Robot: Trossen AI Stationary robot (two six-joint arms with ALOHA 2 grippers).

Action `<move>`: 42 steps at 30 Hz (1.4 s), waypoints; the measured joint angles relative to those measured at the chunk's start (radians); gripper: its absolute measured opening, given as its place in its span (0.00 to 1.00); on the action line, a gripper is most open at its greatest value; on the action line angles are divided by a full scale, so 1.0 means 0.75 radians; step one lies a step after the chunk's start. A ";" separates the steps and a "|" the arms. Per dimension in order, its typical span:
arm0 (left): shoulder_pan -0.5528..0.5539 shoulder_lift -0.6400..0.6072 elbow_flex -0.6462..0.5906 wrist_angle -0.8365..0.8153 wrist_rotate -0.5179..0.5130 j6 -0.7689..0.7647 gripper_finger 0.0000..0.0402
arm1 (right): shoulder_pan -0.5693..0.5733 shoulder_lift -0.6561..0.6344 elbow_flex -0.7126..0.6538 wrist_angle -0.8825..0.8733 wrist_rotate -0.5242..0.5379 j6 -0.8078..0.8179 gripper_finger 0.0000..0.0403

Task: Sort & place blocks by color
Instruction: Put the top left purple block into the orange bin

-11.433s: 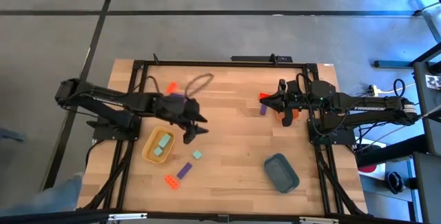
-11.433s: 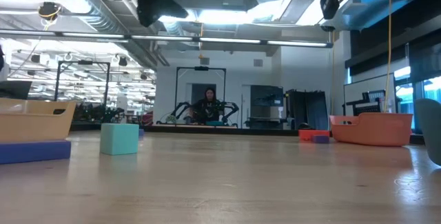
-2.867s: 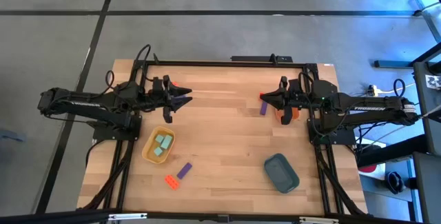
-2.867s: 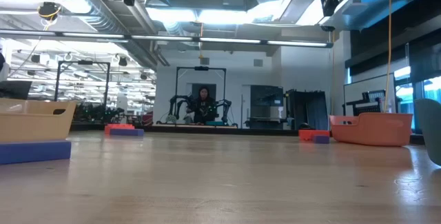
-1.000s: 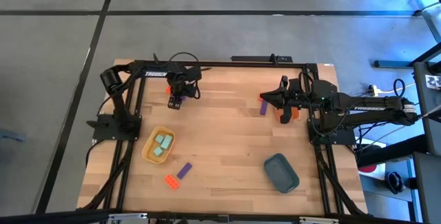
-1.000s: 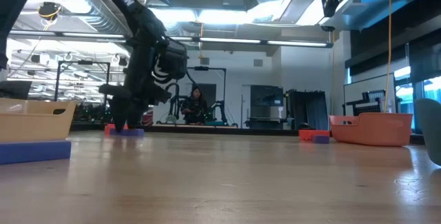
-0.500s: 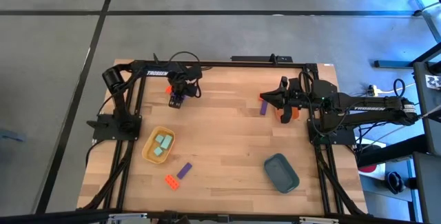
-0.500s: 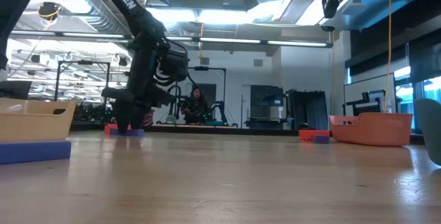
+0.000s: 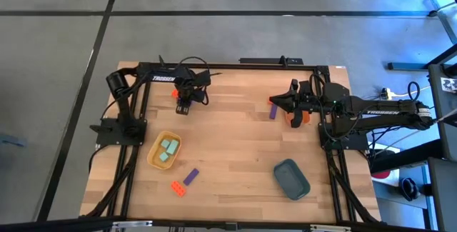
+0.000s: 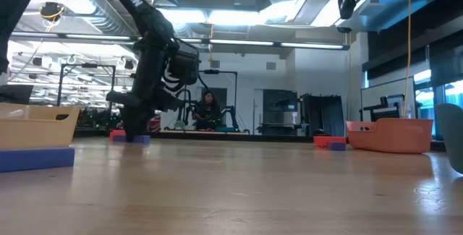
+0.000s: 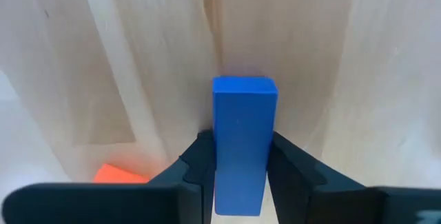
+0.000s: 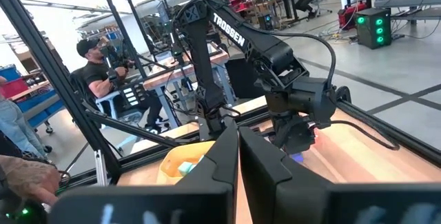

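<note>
At the table's far left my left gripper (image 9: pixel 183 108) points down over an oblong purple block (image 11: pixel 242 114) and is shut on it; in the low view it stands at table level (image 10: pixel 137 135). A red-orange block (image 9: pixel 176 91) lies just beside it. My right gripper (image 12: pixel 238 148) is shut with nothing between its fingers. It hovers at the far right (image 9: pixel 274 102) near a red block (image 9: pixel 273 100) and a purple block (image 9: pixel 272 113). The yellow tray (image 9: pixel 153 159) holds teal blocks (image 9: pixel 168 150). My left gripper pinches the purple block's two long sides (image 11: pixel 219 156) between its two fingers (image 11: pixel 195 165), toward one end of the block. The fingers come from above, pointing down, and lie across the block. The block lies flat on the table.
An orange tray (image 9: pixel 305 117) sits under my right arm. A dark teal tray (image 9: pixel 291 178) lies near the front right. A purple block (image 9: pixel 191 176) and a red block (image 9: pixel 176 187) lie at the front left. A person (image 12: pixel 103 62) sits beyond the table.
My left gripper has moved across to the purple block at the far left, come down to the table, turned, and drawn its fingers in against the block's sides. The block has kept its place on the table.
</note>
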 joint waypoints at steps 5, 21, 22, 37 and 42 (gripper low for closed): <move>0.000 -0.088 0.000 0.013 0.134 -0.161 0.22 | 0.000 0.000 0.000 0.000 0.000 -0.001 0.05; -0.116 -0.684 0.002 0.724 0.315 -0.906 0.22 | 0.000 0.000 0.000 0.000 0.000 -0.005 0.05; -0.138 -0.710 0.001 0.780 0.311 -0.938 0.22 | 0.000 0.000 0.000 -0.001 0.000 -0.006 0.05; -0.702 -0.882 -0.431 1.752 -0.230 -1.301 0.22 | 0.000 0.001 0.000 -0.001 -0.001 -0.006 0.05; -0.770 -0.883 -0.439 1.759 -0.327 -1.302 0.22 | 0.000 0.001 0.000 -0.001 -0.001 -0.006 0.05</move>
